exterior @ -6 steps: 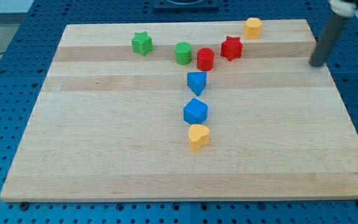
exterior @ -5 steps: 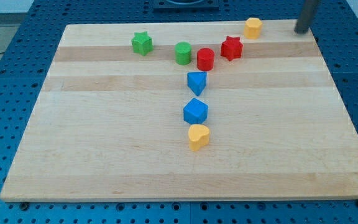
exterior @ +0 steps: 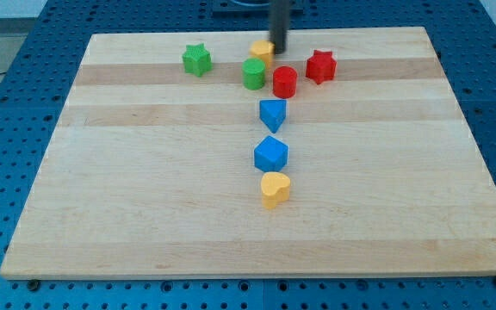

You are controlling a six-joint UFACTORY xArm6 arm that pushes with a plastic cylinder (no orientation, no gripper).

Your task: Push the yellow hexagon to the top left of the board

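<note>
The yellow hexagon (exterior: pixel 260 50) sits near the view's top, just right of centre, right above the green cylinder (exterior: pixel 253 74) and touching or almost touching it. My tip (exterior: pixel 277 49) is at the hexagon's right side, in contact or nearly so; the dark rod rises out of the view's top. The board's (exterior: pixel 145 215) top left corner lies far to the view's left of the hexagon.
A green star (exterior: pixel 196 59) lies left of the green cylinder. A red cylinder (exterior: pixel 284 82) and a red star (exterior: pixel 320 66) lie to the tip's right. Below are a blue triangular block (exterior: pixel 272 114), a blue block (exterior: pixel 270 154) and a yellow heart (exterior: pixel 275 189).
My tip has swept from the view's right edge to the top, then left along the top. The yellow hexagon has slid left from the upper right to above the green cylinder.
</note>
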